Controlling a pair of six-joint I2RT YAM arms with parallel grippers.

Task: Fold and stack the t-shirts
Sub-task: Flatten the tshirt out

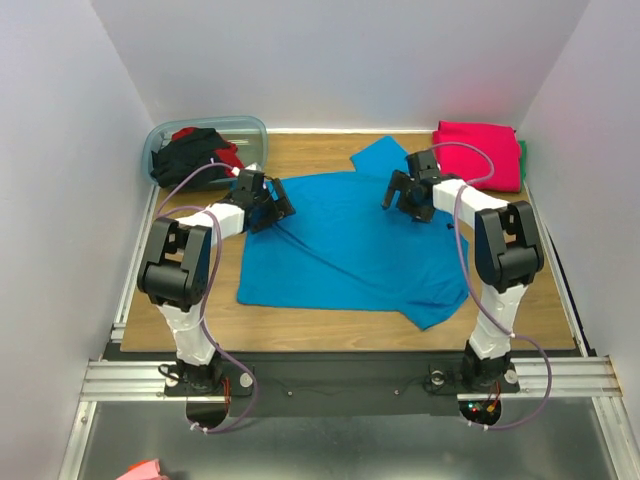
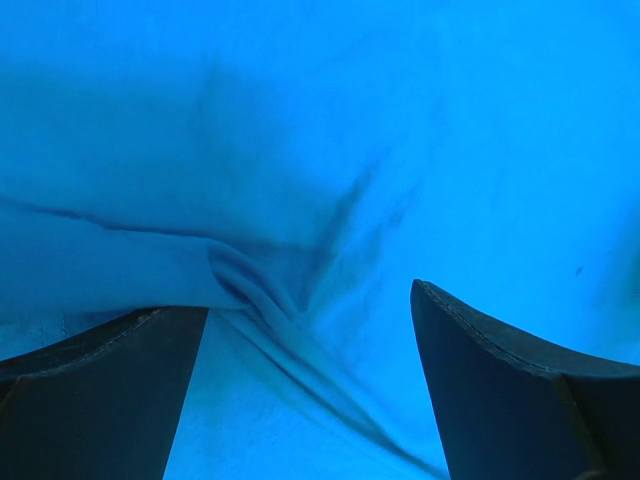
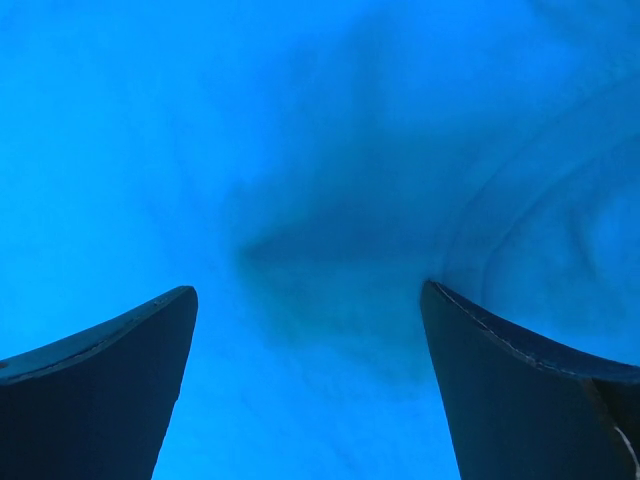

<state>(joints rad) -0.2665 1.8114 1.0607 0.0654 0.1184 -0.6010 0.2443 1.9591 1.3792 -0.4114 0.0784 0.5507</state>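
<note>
Currently we see the turquoise shirt (image 1: 350,245) spread nearly flat across the middle of the bench (image 1: 300,325). One sleeve points toward the upper centre of the top view and the other toward the lower right. A folded pink shirt (image 1: 480,150) sits in the upper right corner. A black shirt (image 1: 195,150) and a red shirt (image 1: 230,158) lie bunched in the plastic tub (image 1: 255,135) at the upper left.

Both arms reach over the turquoise shirt. The left jaws hang above its upper left corner and the right jaws above its upper right part, just below the raised sleeve. In both wrist views the jaws stand wide apart with only blue cloth below them. Nothing is gripped on either side.

We judge the cloth to be light, thin and limp. It has no stiffness to hold a shape, so it will sag from wherever we lift it and drag the rest across the wood. A pinch in the open middle would probably catch only the top layer or slip off. The better holds are at the edges: the corner under the left jaws and the shoulder seam near the right jaws, taking both layers. The left wrist view shows a small raised wrinkle (image 2: 250,285) between the jaws, which gives something to close on. The two sides should lift evenly, or the shirt will skew and the fold will come out crooked.
</note>
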